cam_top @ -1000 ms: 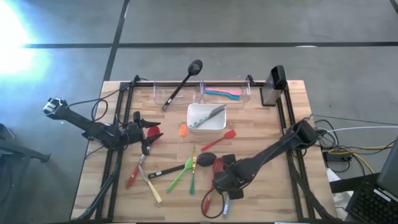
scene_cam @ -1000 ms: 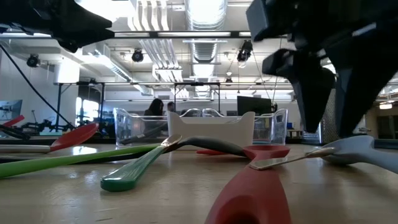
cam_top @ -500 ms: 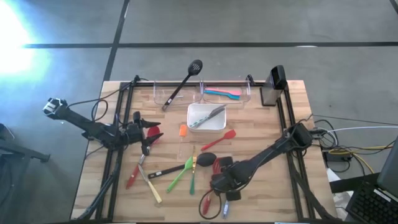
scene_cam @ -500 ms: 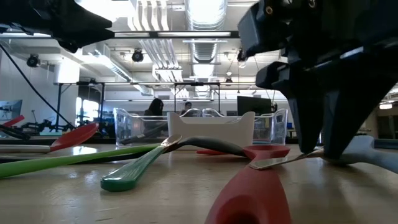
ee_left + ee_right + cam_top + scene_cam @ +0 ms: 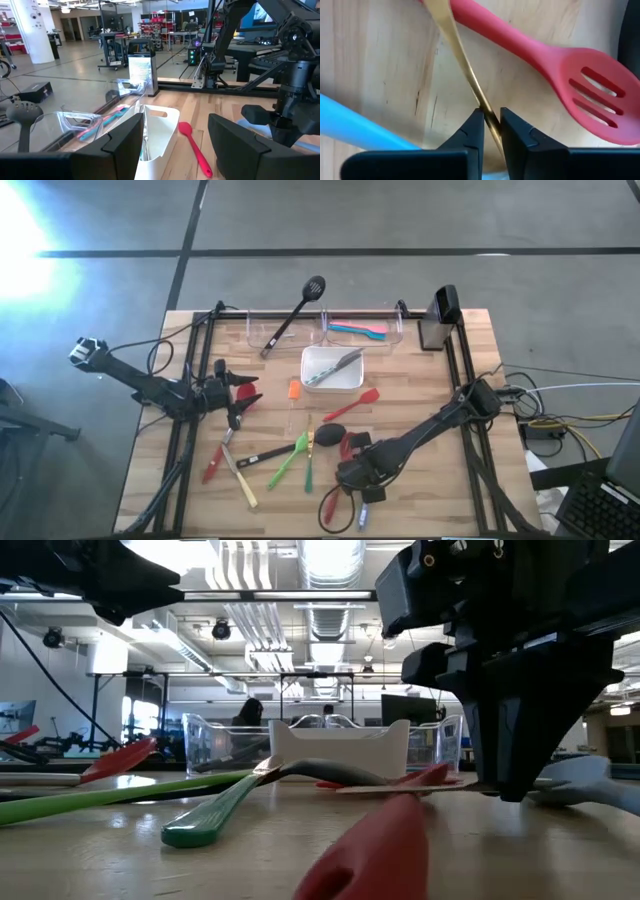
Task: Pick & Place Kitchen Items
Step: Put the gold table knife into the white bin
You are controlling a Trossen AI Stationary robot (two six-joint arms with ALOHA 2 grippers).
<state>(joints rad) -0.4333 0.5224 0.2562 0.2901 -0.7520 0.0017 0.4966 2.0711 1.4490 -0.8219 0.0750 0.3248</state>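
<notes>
At the table's left edge, left gripper hanging idle over the wood, fingers spread wide. Toward the front right, right gripper pinched down on a thin gold handle lying across a red slotted turner. Likely light, stiff, slick metal; best taken mid-handle.
</notes>
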